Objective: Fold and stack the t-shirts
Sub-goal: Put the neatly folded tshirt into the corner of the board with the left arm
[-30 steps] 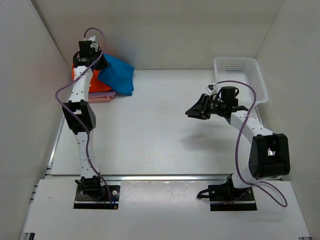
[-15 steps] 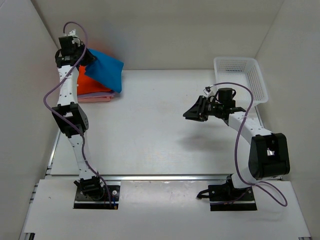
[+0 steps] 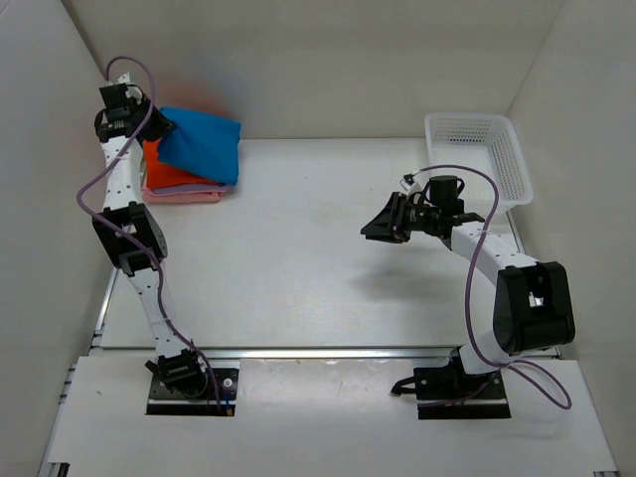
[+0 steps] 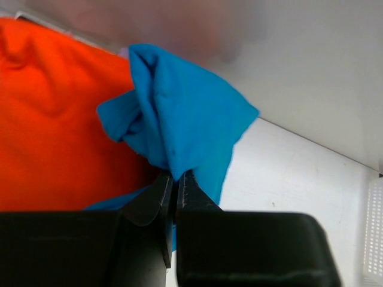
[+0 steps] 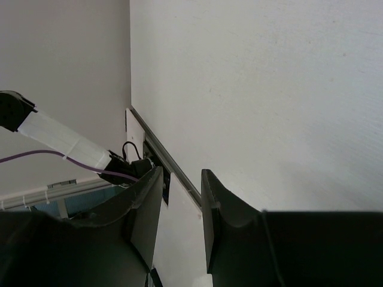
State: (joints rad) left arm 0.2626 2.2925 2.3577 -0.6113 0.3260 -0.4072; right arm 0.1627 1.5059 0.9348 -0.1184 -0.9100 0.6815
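At the far left corner, your left gripper (image 4: 175, 182) is clamped on the blue t-shirt (image 3: 204, 145), which is draped over the folded orange tee (image 3: 159, 176) and pink tee (image 3: 185, 197). Your right gripper (image 5: 181, 176) hovers over the table (image 3: 298, 268) at right, jaws slightly parted, holding nothing.

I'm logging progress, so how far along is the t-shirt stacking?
Done: the orange t-shirt and pink t-shirt lie folded in the far-left pile. In hand: the left fingers pinch the blue t-shirt, draped on that pile. Left: likely release and neaten it. The right fingers hang nearly closed and empty.
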